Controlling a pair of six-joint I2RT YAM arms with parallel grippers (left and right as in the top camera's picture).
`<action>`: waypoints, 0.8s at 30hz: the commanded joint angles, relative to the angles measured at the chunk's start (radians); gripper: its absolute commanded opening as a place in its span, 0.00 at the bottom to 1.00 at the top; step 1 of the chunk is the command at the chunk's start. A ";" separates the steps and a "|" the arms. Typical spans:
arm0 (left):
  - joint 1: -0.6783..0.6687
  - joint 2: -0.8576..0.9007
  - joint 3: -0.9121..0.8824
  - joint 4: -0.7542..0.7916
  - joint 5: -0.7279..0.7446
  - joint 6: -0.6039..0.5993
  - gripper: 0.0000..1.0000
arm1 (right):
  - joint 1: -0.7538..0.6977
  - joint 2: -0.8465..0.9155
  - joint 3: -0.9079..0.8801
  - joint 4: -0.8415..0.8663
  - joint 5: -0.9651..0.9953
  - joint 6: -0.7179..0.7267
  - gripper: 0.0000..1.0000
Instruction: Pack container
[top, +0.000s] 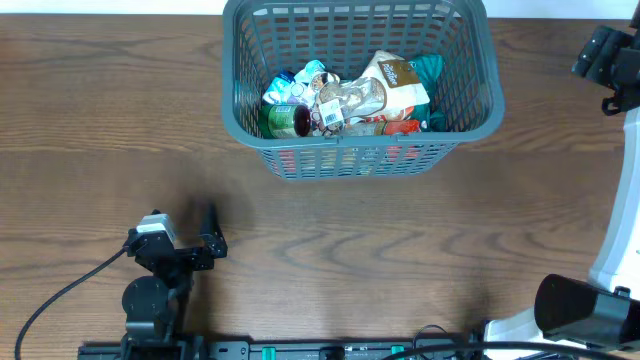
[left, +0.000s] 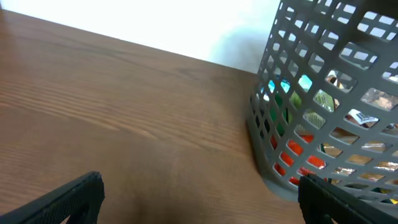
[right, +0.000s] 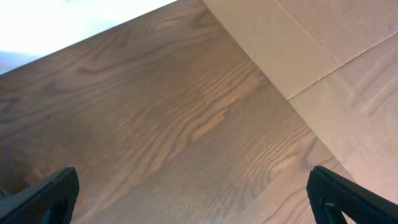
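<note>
Container (top: 352, 160) on table (top: 400, 250) holds packets (top: 395, 85); left gripper (left: 202, 193), right gripper (right: 193, 186) both spread wide, empty.

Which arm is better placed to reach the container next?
Left, probably: its open fingers face the container close ahead. The right wrist view shows table and beige board, no container.

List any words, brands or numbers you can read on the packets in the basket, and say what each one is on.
None can be read in any view.
Beige packet in the container: dark round logo, print too small to read.
Clear packet: white sticker, possibly a barcode, too blurred to read.
Blue-and-white packet: markings too small to read.
Left wrist view: only colours show through the lattice, no legible print.
</note>
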 joint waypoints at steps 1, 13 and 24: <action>0.000 -0.009 -0.023 0.005 -0.001 -0.013 0.99 | -0.008 -0.017 0.015 0.000 0.003 0.014 0.99; 0.000 -0.009 -0.060 0.068 -0.001 0.123 0.99 | -0.008 -0.017 0.015 0.000 0.003 0.014 0.99; 0.000 -0.009 -0.060 0.068 0.000 0.329 0.99 | -0.008 -0.017 0.015 0.000 0.003 0.014 0.99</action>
